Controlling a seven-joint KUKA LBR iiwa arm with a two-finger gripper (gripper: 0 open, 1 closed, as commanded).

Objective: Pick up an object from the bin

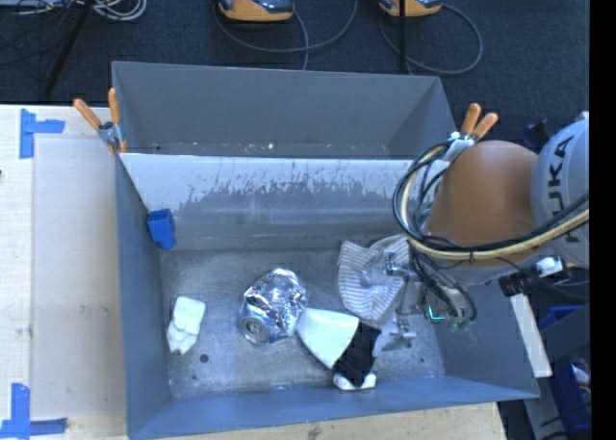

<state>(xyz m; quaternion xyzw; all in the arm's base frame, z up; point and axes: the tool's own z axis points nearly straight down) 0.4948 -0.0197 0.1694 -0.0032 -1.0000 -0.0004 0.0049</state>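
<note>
The gripper (400,305) sits low in the right part of the bin (289,207), at the edge of a grey cloth (364,279) and just beside a white-and-black sock (339,340). Whether it is open or closed cannot be told, and nothing shows as held. The pick looks not yet made: grasping and lifting remain. A crushed can (272,305), white wad (185,323) and blue block (161,228) lie further left

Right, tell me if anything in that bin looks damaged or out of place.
The silver can in the middle of the bin is crushed and crumpled. The blue block sits up against the wall at the view's left, apart from the rest. Nothing looks spilled.
</note>
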